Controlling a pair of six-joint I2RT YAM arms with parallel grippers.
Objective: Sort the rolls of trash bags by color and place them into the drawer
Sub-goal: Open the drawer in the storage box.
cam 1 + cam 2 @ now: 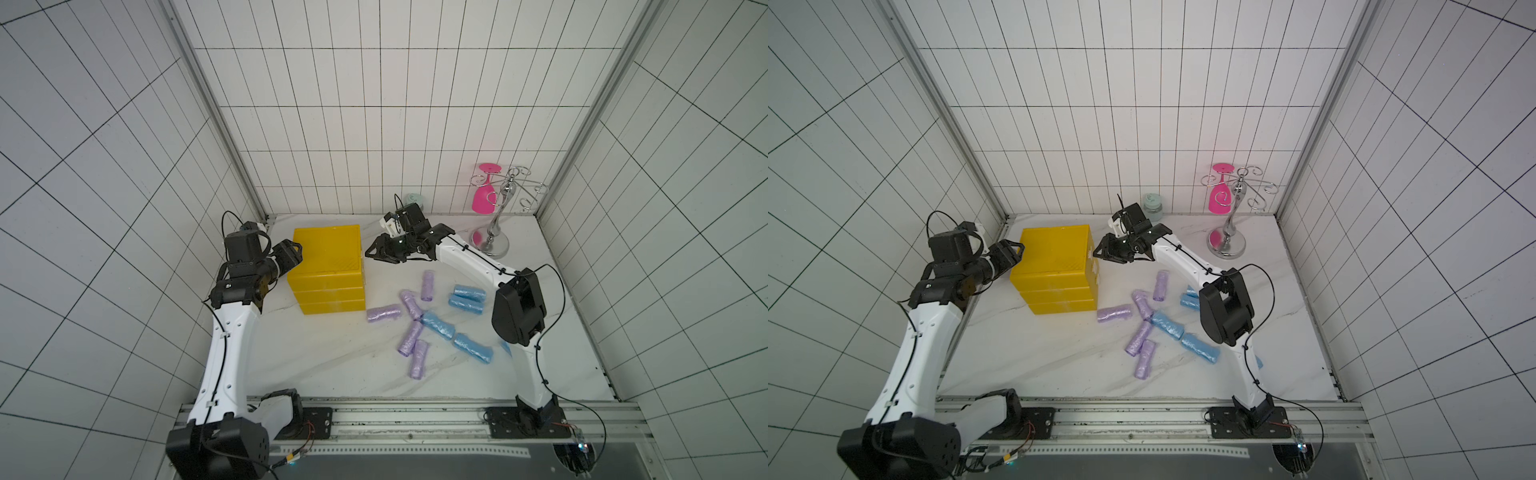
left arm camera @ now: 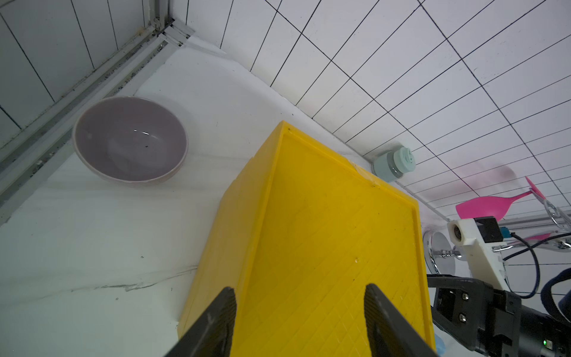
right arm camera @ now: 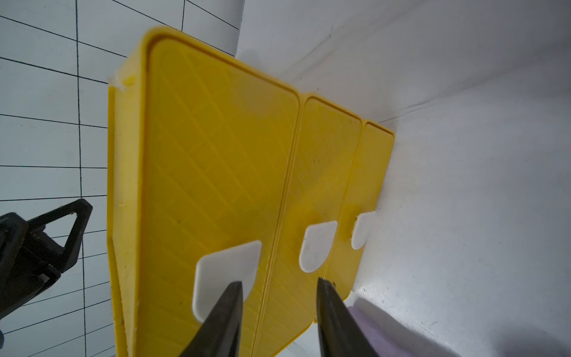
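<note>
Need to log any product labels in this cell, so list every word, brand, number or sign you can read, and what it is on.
No readable text in any view.
yellow drawer unit: no lettering, only a moulded grid pattern; its white tabs are blank.
mint jar lid: a raised mark, too blurred to read.
lilac rolls and blue rolls: no print visible.

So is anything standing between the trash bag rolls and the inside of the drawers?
Yes: all three drawer fronts of the yellow drawer unit are shut, so the lilac rolls and blue rolls cannot go in yet. The right gripper, jaws apart, sits at the top drawer's white handle.
</note>
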